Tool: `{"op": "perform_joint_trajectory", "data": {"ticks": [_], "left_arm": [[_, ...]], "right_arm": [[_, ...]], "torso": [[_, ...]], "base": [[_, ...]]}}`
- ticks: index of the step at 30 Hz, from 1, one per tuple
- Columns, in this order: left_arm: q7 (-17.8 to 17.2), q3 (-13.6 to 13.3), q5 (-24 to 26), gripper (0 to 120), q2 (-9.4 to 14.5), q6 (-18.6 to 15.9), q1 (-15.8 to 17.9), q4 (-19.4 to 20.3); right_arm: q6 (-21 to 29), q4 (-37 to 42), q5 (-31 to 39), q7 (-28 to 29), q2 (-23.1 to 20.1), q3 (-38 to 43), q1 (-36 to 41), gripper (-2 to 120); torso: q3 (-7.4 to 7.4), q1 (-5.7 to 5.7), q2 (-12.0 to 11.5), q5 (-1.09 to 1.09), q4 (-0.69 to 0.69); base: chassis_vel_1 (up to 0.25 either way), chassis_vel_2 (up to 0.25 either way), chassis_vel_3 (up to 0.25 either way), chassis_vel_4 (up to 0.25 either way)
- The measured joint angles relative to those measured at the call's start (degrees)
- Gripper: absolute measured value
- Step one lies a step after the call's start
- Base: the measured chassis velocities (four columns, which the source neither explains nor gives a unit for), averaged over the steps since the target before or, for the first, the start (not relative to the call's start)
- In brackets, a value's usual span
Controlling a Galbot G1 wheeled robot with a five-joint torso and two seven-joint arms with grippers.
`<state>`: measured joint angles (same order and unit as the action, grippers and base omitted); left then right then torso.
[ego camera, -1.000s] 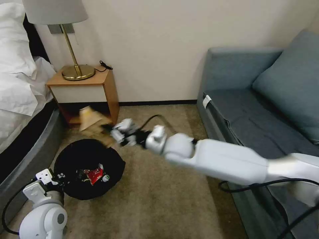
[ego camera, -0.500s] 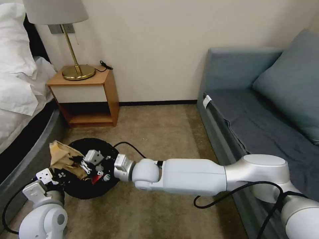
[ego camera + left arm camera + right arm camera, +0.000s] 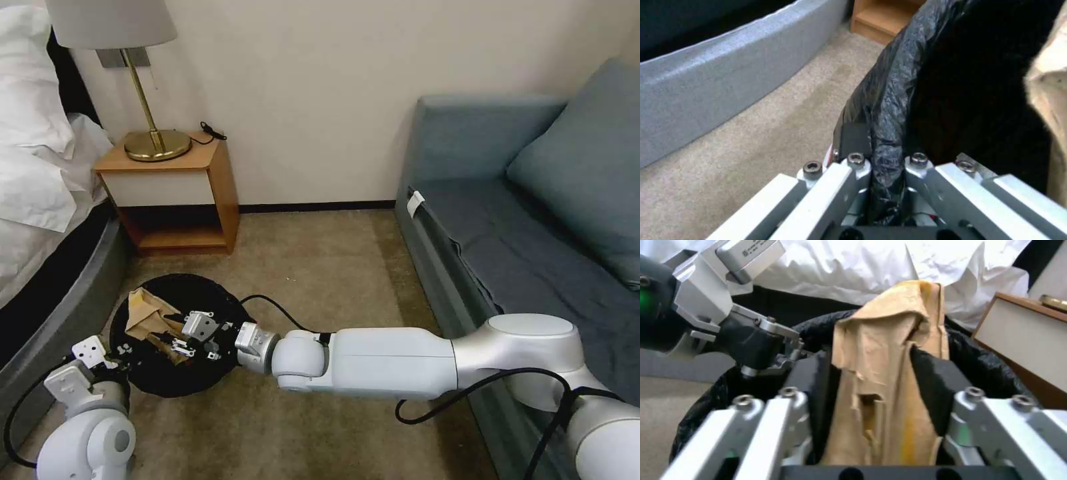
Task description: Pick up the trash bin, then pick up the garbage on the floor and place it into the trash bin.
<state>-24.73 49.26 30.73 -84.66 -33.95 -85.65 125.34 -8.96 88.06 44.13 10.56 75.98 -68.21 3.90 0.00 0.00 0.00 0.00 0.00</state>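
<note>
1. Left gripper (image 3: pixel 887 166), lower left of the head view, has its fingers clamped on the trash bin (image 3: pixel 160 380) rim.
2. Right gripper (image 3: pixel 880 386) is letting go of the crumpled tan paper (image 3: pixel 889 373) over the bin's mouth, fingers opening.

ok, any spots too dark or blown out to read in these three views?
Head view: the trash bin liner is flat black, so nothing under the crumpled tan paper reads. Left wrist view: the liner's inside is solid shadow beyond the left hand clamping its rim. Right wrist view: the paper in the right hand is evenly lit; the white bedding behind is nearly blown out.
</note>
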Motion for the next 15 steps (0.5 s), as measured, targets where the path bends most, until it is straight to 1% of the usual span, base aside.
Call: {"op": "perform_joint_trajectory", "data": {"ticks": [1, 2, 3, 8, 9, 12, 13, 15], "left_arm": [[0.0, 0.0, 0.0, 2, 0.0, 0.0, 0.0, 0.0], [0.0, 0.0, 0.0, 2, -0.1, 0.0, -0.1, 0.1], [0.0, 0.0, 0.0, 2, -0.1, 0.0, -0.1, 0.1], [0.0, 0.1, 0.0, 2, -0.2, 0.1, -0.1, 0.1], [0.0, 0.1, 0.0, 2, -0.2, 0.1, -0.1, 0.1], [-0.1, 0.1, -0.1, 2, -0.3, 0.1, -0.1, 0.1], [-0.1, 0.0, -0.1, 2, -0.4, 0.1, -0.1, 0.1], [-0.1, -0.1, -0.2, 2, -0.4, 0.1, -0.1, 0.1]], "right_arm": [[0.0, 0.1, -0.1, 0.0, -0.1, 0.0, 0.0, 54], [0.0, 0.1, -0.3, 0.0, -0.1, 0.0, -0.1, 61], [0.0, 0.1, -0.3, 0.0, -0.1, 0.0, -0.1, 61], [0.1, 0.5, -0.6, 0.0, -0.6, -0.6, -0.4, 82], [0.1, 0.5, -0.6, 0.0, -0.6, -0.6, -0.4, 82], [0.6, 0.6, -0.7, -0.4, -1.3, -2.2, -2.2, 96], [1.0, 0.6, -1.1, -0.5, -1.4, -2.8, -2.9, 98], [1.3, 0.6, -1.7, -0.5, -1.4, -3.3, -3.5, 99]], "torso": [[0.0, 0.0, 0.0, 0.0, 0.0], [0.0, 0.0, 0.0, 0.0, 0.0], [0.0, 0.0, 0.0, 0.0, 0.0], [0.0, 0.0, 0.0, 0.0, 0.0], [0.0, 0.0, 0.0, 0.0, 0.0], [0.0, 0.0, 0.0, 0.0, 0.0], [0.0, 0.0, 0.0, 0.0, 0.0], [0.0, 0.0, 0.0, 0.0, 0.0]], "base": [[0.0, 0.0, 0.0, 0.0], [0.0, 0.0, 0.0, 0.0], [0.0, 0.0, 0.0, 0.0], [0.0, 0.0, 0.0, 0.0], [0.0, 0.0, 0.0, 0.0], [0.0, 0.0, 0.0, 0.0], [0.0, 0.0, 0.0, 0.0], [0.0, 0.0, 0.0, 0.0]]}}
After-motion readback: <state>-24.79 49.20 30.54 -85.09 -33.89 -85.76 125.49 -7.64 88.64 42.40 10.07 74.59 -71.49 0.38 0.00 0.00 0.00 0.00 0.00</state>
